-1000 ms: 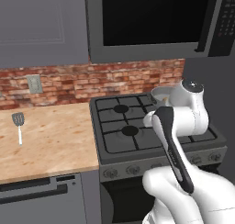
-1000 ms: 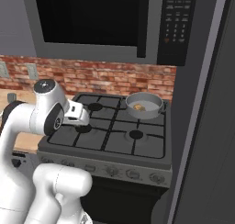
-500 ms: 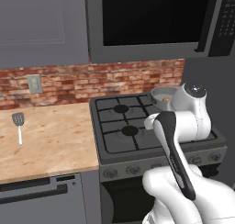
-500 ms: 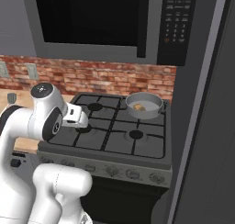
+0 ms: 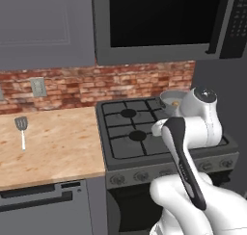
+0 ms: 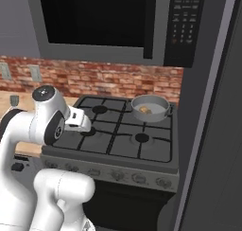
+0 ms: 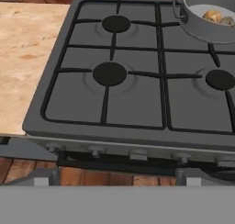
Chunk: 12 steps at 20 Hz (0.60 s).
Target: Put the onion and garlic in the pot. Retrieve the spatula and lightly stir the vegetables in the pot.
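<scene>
Now arm still left of pot (image 6: 150,107); hand over front of stove (image 7: 137,81). Jaws wide apart, nothing held. Onion (image 7: 210,15) and garlic (image 7: 226,20) sit in pot, rear right burner. Spatula (image 5: 21,129) untouched, far left on counter: retrieval starts.

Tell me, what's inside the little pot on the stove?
Inside the pot sits the golden onion with the small grey-brown garlic beside it. The pot's bottom is in view.
</scene>
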### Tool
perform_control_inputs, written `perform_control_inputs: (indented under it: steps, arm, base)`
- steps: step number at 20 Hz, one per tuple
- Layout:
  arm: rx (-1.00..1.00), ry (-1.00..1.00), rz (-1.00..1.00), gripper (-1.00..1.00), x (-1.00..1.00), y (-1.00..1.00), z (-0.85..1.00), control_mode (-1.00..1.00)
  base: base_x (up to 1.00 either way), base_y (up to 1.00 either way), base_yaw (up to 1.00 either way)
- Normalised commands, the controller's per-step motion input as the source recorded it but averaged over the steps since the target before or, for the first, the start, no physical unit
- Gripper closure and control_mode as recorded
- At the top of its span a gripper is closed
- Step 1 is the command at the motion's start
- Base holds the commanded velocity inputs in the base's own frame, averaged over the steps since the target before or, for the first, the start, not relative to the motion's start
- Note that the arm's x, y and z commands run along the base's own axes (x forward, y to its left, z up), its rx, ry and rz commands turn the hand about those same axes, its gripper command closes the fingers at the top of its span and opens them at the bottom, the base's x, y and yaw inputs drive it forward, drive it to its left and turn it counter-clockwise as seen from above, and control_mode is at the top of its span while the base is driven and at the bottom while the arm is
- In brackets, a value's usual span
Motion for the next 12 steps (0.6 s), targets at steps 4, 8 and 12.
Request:
perform_control_inputs:
  steps: [4,8,12]
  arm:
    - [0.0,0.0,0.0,-1.0,0.0,0.0,0.0,1.0]
    - [0.0,0.0,0.0,-1.0,0.0,0.0,0.0,1.0]
    - [0.0,0.0,0.0,-1.0,0.0,0.0,0.0,1.0]
  base:
    - [-0.39,0.83,0.04]
    - [-0.14,0.86,0.0]
    - [-0.01,0.69,0.0]
